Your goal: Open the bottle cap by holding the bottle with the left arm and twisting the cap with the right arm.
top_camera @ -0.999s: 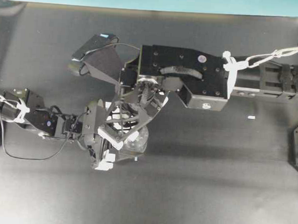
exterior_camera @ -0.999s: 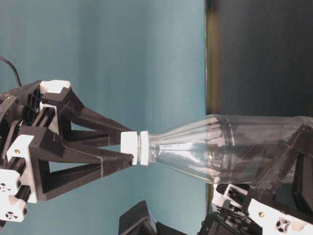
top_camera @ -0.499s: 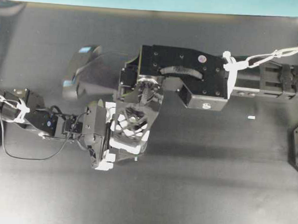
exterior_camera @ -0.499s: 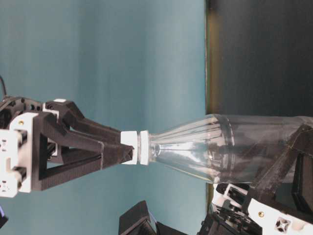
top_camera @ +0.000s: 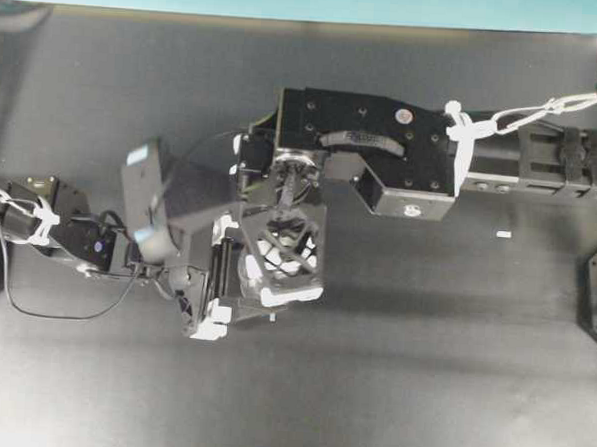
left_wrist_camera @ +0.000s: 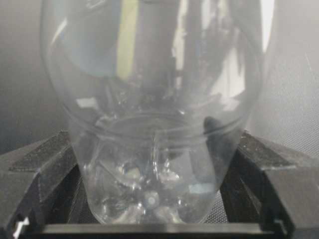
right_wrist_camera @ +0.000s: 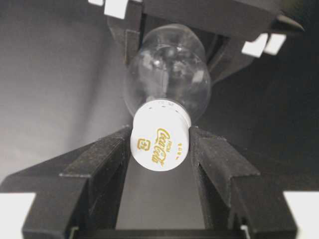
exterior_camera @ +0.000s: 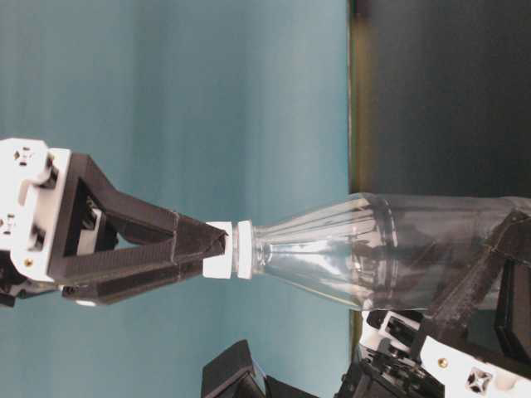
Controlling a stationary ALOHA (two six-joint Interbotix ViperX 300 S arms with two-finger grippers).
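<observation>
The bottle (exterior_camera: 365,249) stands upright on the dark bench (top_camera: 421,370), a little toward nine o'clock of centre in the overhead view, gripped at both ends. In the table-level view — which is turned on its side — its clear body tapers to the bottle cap (exterior_camera: 219,249), and the right tool (exterior_camera: 217,249) has its two black lattice fingers clenched on that cap. The right wrist view confirms it from above: the white cap (right_wrist_camera: 160,141), printed with gold lettering, sits squeezed between the two black pads (right_wrist_camera: 107,159), with the round body below it.

The left wrist view gives what the others do not: the bottle's base (left_wrist_camera: 149,199) resting between the left tool's (left_wrist_camera: 149,164) black fingers (left_wrist_camera: 42,164), one pressed at each side of the clear wall — the left tool is grasping the bottle low down.

From overhead the bottle itself is almost wholly hidden under the right tool (top_camera: 277,252) and its wrist camera; only the left tool's white pads (top_camera: 213,319) show at seven o'clock of it. The right arm (top_camera: 382,153) reaches in from three o'clock, the left arm (top_camera: 67,236) from nine o'clock. A small white scrap (top_camera: 503,234) lies apart at three o'clock. The table-level view cuts off the bottle's base and most of the left tool.
</observation>
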